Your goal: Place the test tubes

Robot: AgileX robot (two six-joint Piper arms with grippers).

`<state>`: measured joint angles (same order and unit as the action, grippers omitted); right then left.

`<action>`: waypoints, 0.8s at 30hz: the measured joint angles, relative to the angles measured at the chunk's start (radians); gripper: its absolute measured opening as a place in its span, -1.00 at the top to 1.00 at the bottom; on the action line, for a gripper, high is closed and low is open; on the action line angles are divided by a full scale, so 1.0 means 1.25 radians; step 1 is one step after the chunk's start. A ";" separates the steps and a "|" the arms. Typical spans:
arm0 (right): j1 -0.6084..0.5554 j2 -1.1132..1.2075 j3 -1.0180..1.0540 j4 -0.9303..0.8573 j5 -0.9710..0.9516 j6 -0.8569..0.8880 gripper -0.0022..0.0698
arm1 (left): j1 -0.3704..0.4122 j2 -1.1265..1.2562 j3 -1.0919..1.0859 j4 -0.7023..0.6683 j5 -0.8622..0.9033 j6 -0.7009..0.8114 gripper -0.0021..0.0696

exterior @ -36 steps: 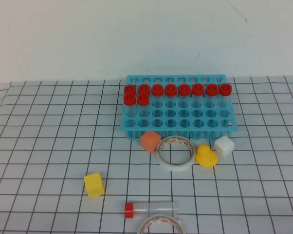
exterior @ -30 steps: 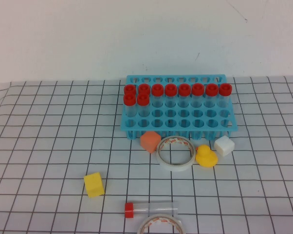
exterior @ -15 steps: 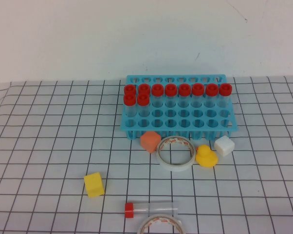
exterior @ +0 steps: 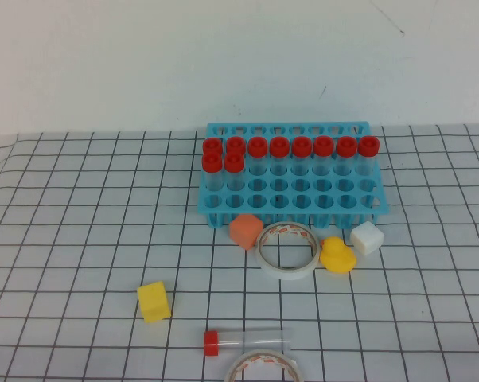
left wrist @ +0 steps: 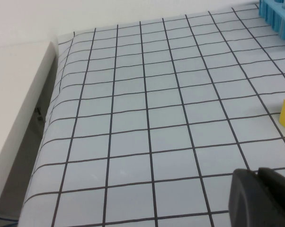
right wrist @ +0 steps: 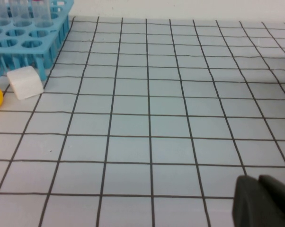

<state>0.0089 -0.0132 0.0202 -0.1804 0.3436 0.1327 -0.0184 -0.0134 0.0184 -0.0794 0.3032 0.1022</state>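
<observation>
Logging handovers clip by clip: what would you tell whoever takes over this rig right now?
Left hand: shut, empty, over the table's left part. Right hand: shut, empty, over its right part. Neither shows in the high view.
Done: blue plastic tube rack at the back holds ten red-capped tubes, eight in one row, two in the next at its left end.
Left to do: one clear red-capped test tube lies near the front edge, beside a white tape roll; rack it.

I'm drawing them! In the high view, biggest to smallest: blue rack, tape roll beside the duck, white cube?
blue rack
tape roll
white cube
The left gripper and right gripper, shut, show only in wrist views.
</observation>
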 joint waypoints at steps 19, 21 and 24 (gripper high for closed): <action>0.000 0.000 0.006 0.775 -0.001 0.064 0.94 | 0.000 0.000 0.000 -0.581 -0.076 -0.241 0.95; 0.000 0.000 0.006 0.796 -0.002 0.065 0.94 | 0.000 0.000 0.000 -0.633 -0.104 -0.247 0.95; 0.000 0.000 0.006 0.800 -0.006 0.066 0.94 | 0.000 0.000 0.000 -0.723 -0.138 -0.250 0.95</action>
<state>0.0089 -0.0132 0.0271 0.8193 0.3366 0.2156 -0.0184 -0.0134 0.0184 -0.9834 0.1306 -0.2101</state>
